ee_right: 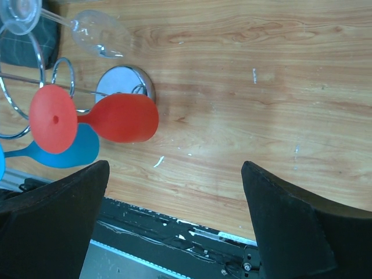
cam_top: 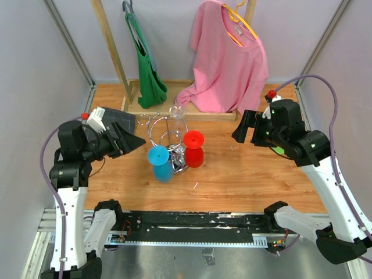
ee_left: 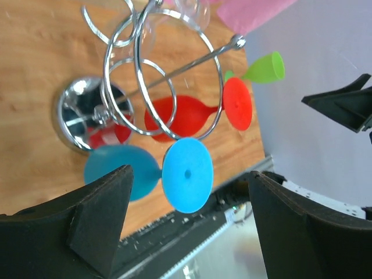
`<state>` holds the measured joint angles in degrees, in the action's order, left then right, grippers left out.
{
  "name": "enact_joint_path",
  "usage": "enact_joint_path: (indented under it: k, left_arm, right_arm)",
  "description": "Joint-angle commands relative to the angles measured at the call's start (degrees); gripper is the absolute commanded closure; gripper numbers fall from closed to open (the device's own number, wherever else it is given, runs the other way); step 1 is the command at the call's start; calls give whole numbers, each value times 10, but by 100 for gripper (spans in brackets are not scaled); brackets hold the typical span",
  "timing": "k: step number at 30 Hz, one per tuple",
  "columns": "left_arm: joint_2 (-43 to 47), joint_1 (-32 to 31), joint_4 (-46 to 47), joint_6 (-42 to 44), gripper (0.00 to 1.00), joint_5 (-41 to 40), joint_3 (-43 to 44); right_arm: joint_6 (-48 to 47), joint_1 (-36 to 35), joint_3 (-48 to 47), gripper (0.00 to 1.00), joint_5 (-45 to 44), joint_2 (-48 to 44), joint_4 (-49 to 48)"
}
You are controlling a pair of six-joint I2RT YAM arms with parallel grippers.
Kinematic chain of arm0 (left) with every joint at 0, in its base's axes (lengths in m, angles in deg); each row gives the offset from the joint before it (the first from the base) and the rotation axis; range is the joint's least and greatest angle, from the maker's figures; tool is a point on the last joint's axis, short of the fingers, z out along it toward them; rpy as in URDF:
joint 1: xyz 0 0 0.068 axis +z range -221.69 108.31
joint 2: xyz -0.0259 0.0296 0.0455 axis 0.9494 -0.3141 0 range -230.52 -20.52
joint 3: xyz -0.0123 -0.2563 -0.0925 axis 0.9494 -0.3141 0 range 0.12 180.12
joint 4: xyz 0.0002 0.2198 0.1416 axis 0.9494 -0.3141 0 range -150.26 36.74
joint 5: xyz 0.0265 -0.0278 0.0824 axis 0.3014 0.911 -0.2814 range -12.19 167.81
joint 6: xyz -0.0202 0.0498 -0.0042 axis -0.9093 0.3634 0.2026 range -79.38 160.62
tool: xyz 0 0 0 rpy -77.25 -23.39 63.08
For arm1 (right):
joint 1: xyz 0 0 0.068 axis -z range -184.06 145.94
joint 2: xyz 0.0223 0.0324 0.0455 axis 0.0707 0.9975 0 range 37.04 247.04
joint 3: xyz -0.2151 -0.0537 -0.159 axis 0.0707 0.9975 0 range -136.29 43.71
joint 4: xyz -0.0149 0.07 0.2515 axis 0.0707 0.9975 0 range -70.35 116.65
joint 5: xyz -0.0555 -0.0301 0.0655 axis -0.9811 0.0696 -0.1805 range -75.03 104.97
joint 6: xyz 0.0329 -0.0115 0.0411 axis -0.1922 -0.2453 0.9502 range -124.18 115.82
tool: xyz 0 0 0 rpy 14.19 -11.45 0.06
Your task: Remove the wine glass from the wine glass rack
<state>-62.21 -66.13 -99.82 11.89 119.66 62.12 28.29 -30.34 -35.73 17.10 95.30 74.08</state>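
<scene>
The left claw is standing released, with its two dark fingers spread wide and gripping nothing. In the left wrist view, the round foot of the blue wine glass is showing between the fingertips without touching either. The left arm is rising from its base at the near-left edge of the bench. Its elbow is bending and its wrist is turning rightward, so the claw is pointing level at the wine glass rack, just beside it.

The blue wine glass is hanging foot-up, bowl-down, at the near-left side of the rack. Whether its stem is sitting in a ring cannot be told. The red wine glass is hanging the same way at the rack's right side. The clear wine glass is sitting at the far side.

The right claw is also standing released, jaws wide, with only bare bench between them. The right arm is reaching forward and inward from the near-right base. Its claw is pointing left toward the rack and is well apart from it.
</scene>
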Motion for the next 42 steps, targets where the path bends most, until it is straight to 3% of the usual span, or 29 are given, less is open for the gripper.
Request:
enact_joint_path:
  k: [1,9,18,29,37,42]
  left_arm:
    - [9,4,-12,-48,16,68,-46]
    - [9,4,14,-87,34,96,-118]
    - [10,4,33,-112,36,147,-134]
    - [30,10,23,-113,48,163,-152]
    - [31,11,36,-124,49,178,-175]
    - [28,11,47,-132,59,184,-182]
  right_arm:
    - [-8,-9,11,1,-44,1,-7]
    - [-8,-9,9,1,-61,-7,25]
    - [-8,-9,10,1,-63,-9,37]
    - [-10,-9,19,1,-54,-19,39]
    - [-11,-9,19,1,-54,-24,46]
    - [-11,-9,18,1,-53,-23,45]
